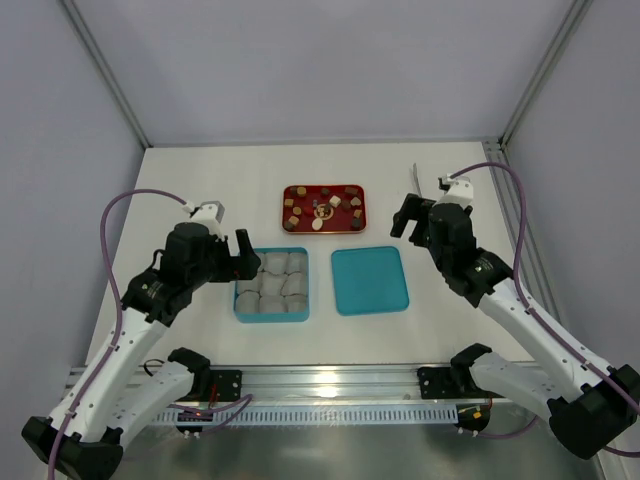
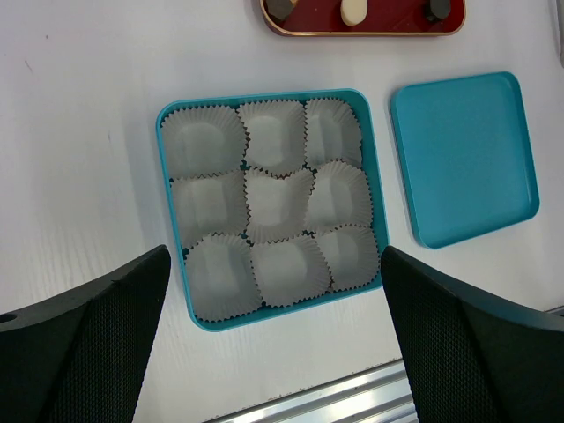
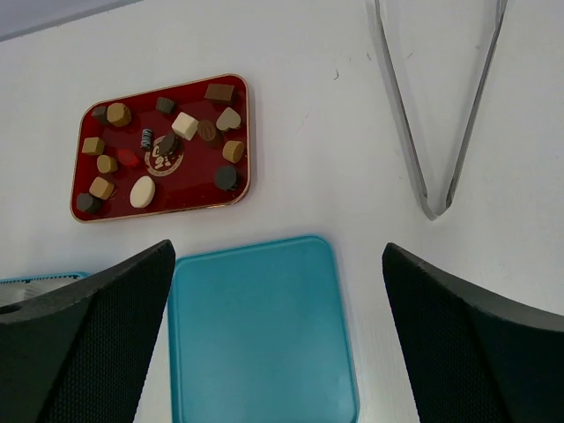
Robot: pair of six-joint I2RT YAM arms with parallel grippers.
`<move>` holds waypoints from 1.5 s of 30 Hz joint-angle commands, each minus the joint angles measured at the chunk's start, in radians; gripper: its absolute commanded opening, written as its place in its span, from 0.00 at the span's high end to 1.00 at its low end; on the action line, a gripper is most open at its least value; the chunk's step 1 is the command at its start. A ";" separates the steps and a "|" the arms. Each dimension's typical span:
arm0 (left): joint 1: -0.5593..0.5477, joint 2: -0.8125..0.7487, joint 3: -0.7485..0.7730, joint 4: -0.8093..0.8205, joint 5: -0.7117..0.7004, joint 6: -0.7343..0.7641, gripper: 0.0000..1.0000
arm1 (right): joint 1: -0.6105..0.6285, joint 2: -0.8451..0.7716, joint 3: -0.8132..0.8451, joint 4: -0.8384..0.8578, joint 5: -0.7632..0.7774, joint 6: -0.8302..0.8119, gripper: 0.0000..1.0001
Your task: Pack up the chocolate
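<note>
Chocolate (image 3: pixel 184 125): assorted bite-size pieces in dark brown, tan and cream-white, some cube-like, some rounded or oval.

Location: all lie loose on the red tray (image 3: pixel 196 174) at the far middle of the white table (image 1: pixel 200 190). None is in the box yet.

Destination: the teal box (image 2: pixel 380 211), near side of the tray, is lined three by three with crinkled paper cups (image 2: pixel 278 198), every cup bare. The teal lid (image 2: pixel 463 159) lies flat just beside the box on its right.

Handling (judged): each piece is very light, stiff and likely smooth, so it may slip or skid. Surfaces probably mark or chip under a hard squeeze. Rounded pieces may roll, while cubes offer flat opposing faces. Take hold across the sides, low, with gentle pressure. Pieces at the tray edge stand clearer of their neighbours than the clustered middle ones. The paper cups are flimsy, so a lowered piece could tip or crush one.

Tool: steel tongs (image 3: pixel 432 210) rest on the table right of the tray, untouched.

Left gripper (image 1: pixel 246 256): fingers wide apart, empty, above the box.

Right gripper (image 1: pixel 407 222): fingers wide apart, empty, above the lid and near the tray.
</note>
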 commanded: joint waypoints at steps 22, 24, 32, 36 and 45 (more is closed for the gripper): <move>-0.002 -0.025 -0.003 0.034 0.020 -0.009 0.00 | -0.362 0.432 0.383 -0.156 -0.292 -0.139 0.00; -0.002 -0.025 -0.003 0.032 0.020 -0.008 0.00 | -0.409 0.532 0.440 -0.157 -0.298 -0.148 0.00; -0.002 -0.034 -0.003 0.034 0.019 -0.008 0.00 | -0.494 0.822 0.609 -0.243 -0.330 -0.248 0.00; -0.002 -0.031 -0.003 0.034 0.022 -0.008 0.00 | -0.494 0.885 0.629 -0.257 -0.319 -0.277 0.00; -0.002 -0.021 -0.003 0.034 0.022 -0.004 0.00 | -0.495 0.993 0.644 -0.258 -0.356 -0.303 0.00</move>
